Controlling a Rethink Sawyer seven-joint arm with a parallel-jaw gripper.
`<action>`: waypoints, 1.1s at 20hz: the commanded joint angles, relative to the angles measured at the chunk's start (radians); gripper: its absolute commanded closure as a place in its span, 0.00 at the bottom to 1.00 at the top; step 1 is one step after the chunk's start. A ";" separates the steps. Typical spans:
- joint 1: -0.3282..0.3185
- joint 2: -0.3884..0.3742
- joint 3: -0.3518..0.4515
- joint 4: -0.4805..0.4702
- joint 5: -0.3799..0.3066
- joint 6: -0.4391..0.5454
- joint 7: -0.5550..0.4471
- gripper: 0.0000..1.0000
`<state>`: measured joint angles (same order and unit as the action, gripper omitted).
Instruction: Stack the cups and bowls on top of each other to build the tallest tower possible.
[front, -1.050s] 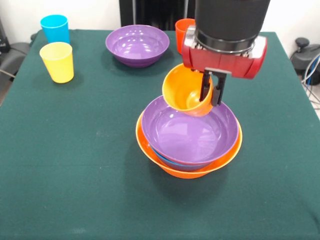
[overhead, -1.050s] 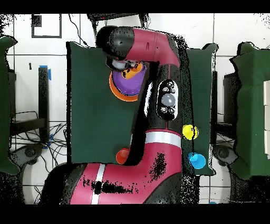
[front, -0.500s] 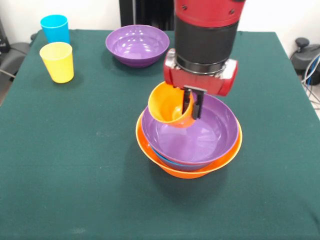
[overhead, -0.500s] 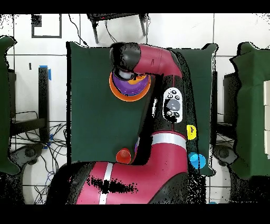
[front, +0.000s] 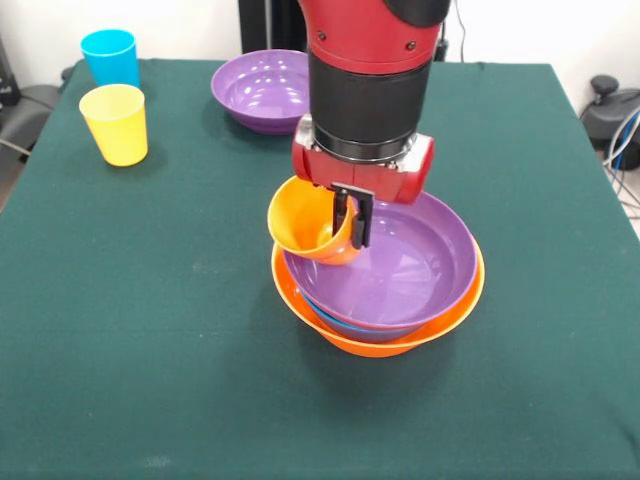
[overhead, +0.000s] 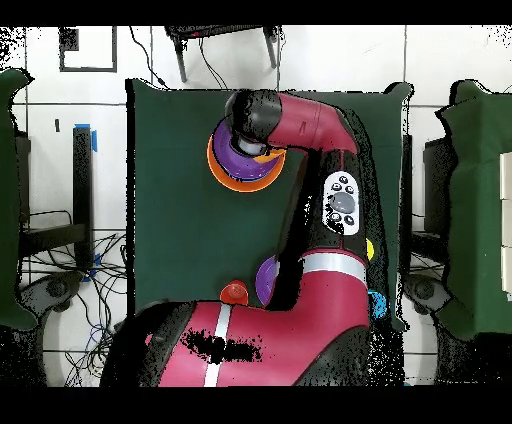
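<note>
tower: you have the tower (front: 378, 300) near the middle of the desk (front: 150, 330); a large orange bowl (front: 345, 335) is the base, a sliver of blue bowl (front: 330, 318) shows inside it, and a wide purple bowl (front: 400, 265) sits on top.
orange cup: the orange cup (front: 305, 220) is tilted, mouth toward you and up, over the tower's left rim; its lower side looks to touch or nearly touch the purple bowl's rim, you cannot tell which.
pincer: your pincer (front: 352, 222) has its two dark fingers (front: 360, 218) closed close together on the orange cup's right wall, one inside and one outside, holding the cup.
arm: the red and black arm (front: 370, 80) comes straight down above the tower's left side; in the overhead view it covers much of the tower (overhead: 238, 160).
second purple bowl: another purple bowl (front: 262, 88) stands behind the tower toward the desk's far edge, partly hidden by the arm.
yellow cup: the yellow cup (front: 115, 123) stands upright, well apart from the tower, to its far left.
light blue cup: the light blue cup (front: 110, 57) stands upright just behind the yellow cup, at the far left corner.
red-orange cup: in the overhead view the red-orange cup (overhead: 234, 293) stands beside the second purple bowl (overhead: 268, 282), well apart from the tower.
</note>
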<state>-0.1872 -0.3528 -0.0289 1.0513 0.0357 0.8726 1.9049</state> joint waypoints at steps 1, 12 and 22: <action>-0.001 0.029 0.105 0.072 -0.055 -0.061 -0.068 1.00; 0.068 0.047 0.037 0.007 -0.074 -0.045 0.022 1.00; 0.058 0.069 0.066 0.025 -0.048 -0.084 0.017 1.00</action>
<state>-0.1350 -0.3463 -0.0414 1.0509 0.0303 0.8689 1.9049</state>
